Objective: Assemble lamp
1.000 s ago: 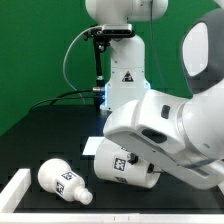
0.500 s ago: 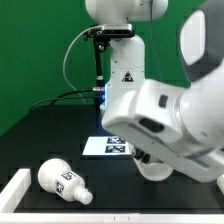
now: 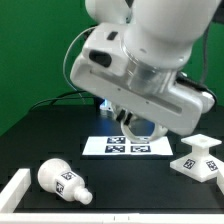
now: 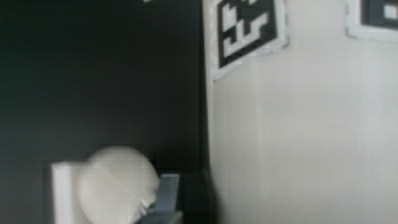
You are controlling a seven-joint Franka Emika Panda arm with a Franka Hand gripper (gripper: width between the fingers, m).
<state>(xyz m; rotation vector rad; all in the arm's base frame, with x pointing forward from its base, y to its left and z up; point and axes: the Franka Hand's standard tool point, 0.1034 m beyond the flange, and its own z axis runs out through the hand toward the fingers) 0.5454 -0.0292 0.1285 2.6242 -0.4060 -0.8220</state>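
Observation:
The bulb (image 3: pixel 64 181) lies on its side on the black table at the exterior view's lower left. The waisted base (image 3: pixel 198 158) stands upright at the right. The shade is held in my gripper. My gripper (image 3: pixel 122 124) hangs under the big white arm, above the marker board (image 3: pixel 126 147), mostly hidden by the arm. The blurred wrist view shows one grey finger (image 4: pixel 171 196) beside a rounded white shape (image 4: pixel 111 186) that I cannot identify.
A white bar (image 3: pixel 15 189) lies along the table's front left corner. The shade's white face (image 4: pixel 302 130) with a tag (image 4: pixel 249 32) fills much of the wrist view. A green wall and the arm's mount stand behind.
The arm has swung up and away from the front right, uncovering the marker board and the base. The tagged shade seen under it a second ago is now lifted in my gripper. The bulb has not moved.

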